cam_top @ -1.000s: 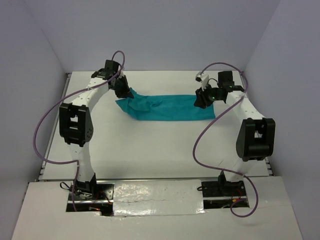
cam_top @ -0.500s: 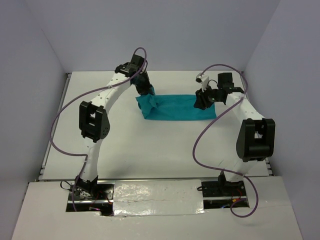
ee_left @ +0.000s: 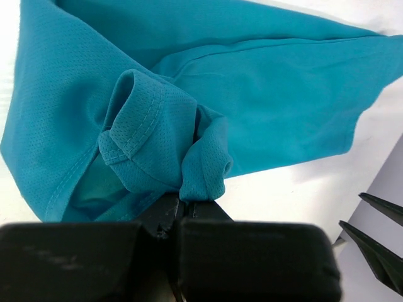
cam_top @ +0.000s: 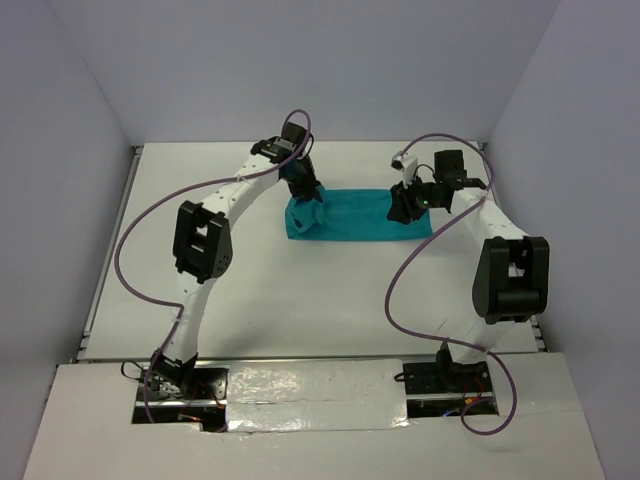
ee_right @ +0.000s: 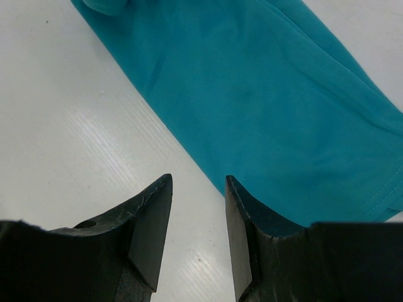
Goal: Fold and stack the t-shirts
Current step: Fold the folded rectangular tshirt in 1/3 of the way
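The teal t-shirt (cam_top: 360,215) lies as a folded strip on the far middle of the white table (cam_top: 300,300). My left gripper (cam_top: 305,192) is shut on the shirt's bunched left end, which is doubled over towards the right. In the left wrist view the hem and sleeve cloth (ee_left: 157,138) bulge out of the closed left gripper (ee_left: 182,204). My right gripper (cam_top: 400,208) is open at the shirt's right end. In the right wrist view the right gripper (ee_right: 198,179) is empty and straddles the shirt's edge (ee_right: 271,94), one finger over bare table and one over cloth.
Grey walls enclose the table at the back and both sides. A foil-covered board (cam_top: 320,395) carries the arm bases at the near edge. Purple cables (cam_top: 130,250) loop off both arms.
My left gripper has carried the shirt's left end to the right, so the strip is much shorter. My right gripper has barely moved.
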### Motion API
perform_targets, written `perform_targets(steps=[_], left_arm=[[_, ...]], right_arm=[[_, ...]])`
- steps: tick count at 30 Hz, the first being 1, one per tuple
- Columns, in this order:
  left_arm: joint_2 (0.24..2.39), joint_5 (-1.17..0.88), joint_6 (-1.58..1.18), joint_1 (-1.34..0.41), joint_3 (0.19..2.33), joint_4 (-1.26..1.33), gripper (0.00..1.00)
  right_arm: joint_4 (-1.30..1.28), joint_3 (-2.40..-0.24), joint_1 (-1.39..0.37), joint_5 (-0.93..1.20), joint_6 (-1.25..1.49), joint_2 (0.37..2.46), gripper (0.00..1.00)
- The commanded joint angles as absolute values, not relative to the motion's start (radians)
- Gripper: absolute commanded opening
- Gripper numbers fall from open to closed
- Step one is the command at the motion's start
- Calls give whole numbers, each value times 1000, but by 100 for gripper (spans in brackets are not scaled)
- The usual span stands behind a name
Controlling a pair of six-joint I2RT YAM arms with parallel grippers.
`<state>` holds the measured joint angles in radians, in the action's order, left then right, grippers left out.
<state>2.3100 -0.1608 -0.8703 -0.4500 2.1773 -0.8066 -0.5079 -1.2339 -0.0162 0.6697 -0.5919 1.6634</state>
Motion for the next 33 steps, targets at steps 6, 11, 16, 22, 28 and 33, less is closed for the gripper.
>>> perform_targets(steps=[6,11,16,22,28,33], left_arm=[[2348,-213,-940,-460,2175,-704,0],[2378,-238,-972,-460,2175,-681,0],[2387,-270,-1005,-457,2155,-635,21],[2368,-327,-1035,-454,2158,-588,59],[2330,-417,-1074,-439,2163,-528,72],[2278,-498,-1095,-431,2163,-428,85]], right_arm=[[-466,-1224,-17,686,-578,1620,46],[-466,-1221,-17,684,-580,1617,46],[-465,-1215,-18,686,-581,1617,46],[-463,-1207,-17,683,-583,1609,46],[-463,-1203,-17,692,-577,1603,46],[-483,-1212,-18,722,-594,1592,47]])
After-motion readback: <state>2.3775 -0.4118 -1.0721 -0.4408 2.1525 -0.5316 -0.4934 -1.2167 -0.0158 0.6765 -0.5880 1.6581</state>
